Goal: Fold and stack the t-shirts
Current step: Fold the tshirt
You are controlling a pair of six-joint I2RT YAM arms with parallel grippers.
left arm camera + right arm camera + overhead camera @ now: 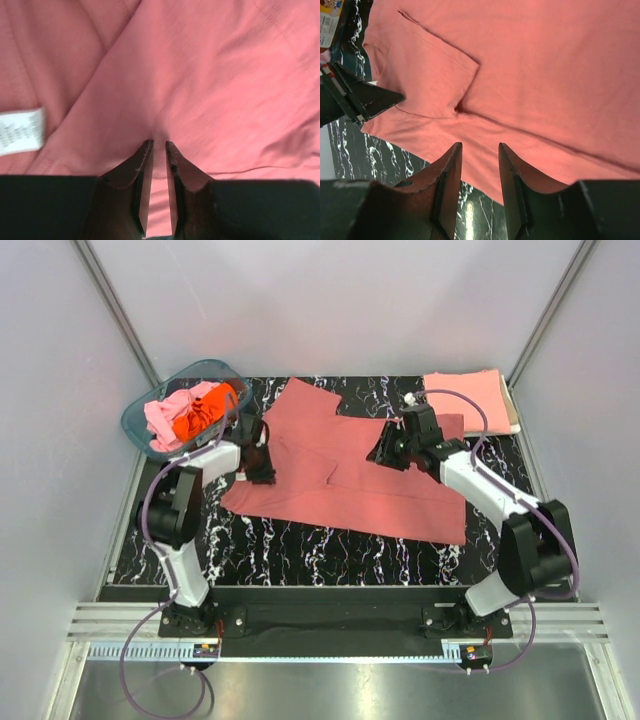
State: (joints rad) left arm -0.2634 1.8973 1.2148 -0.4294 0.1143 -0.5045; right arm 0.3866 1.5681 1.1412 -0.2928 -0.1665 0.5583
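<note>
Tabletop: black marble-patterned tabletop [300, 545], with both arms reaching in from the near edge.
Shirt in hand: the brick-red t-shirt [350, 490] lies across the middle of the tabletop. It is mostly flat, with its near side and near-left sleeve turned in over the body. Its white neck label [20, 131] shows in the left wrist view.
Left claw: the left claw [262, 452] sits low on the shirt's left edge. Its fingers are almost together and pinch a small pucker of the red cloth.
Right claw: the right claw [388, 452] hangs over the shirt's far-right part. Its fingers are spread with a clear gap, and nothing can be seen caught between them.
Done: 1 salmon-pink t-shirt [462, 395] lies folded into a neat rectangle at the far right corner. This looks like the start of the stack.
Waiting: a pink t-shirt [165, 420] and an orange t-shirt [200, 415] lie crumpled in the teal tub [135, 425] at the far left.
Progress: by my judgement, an early stage. 1 shirt is finished and the second has barely begun.
Left to do: fold the red shirt, set it on the salmon-pink one, then fold at least 2 more.
</note>
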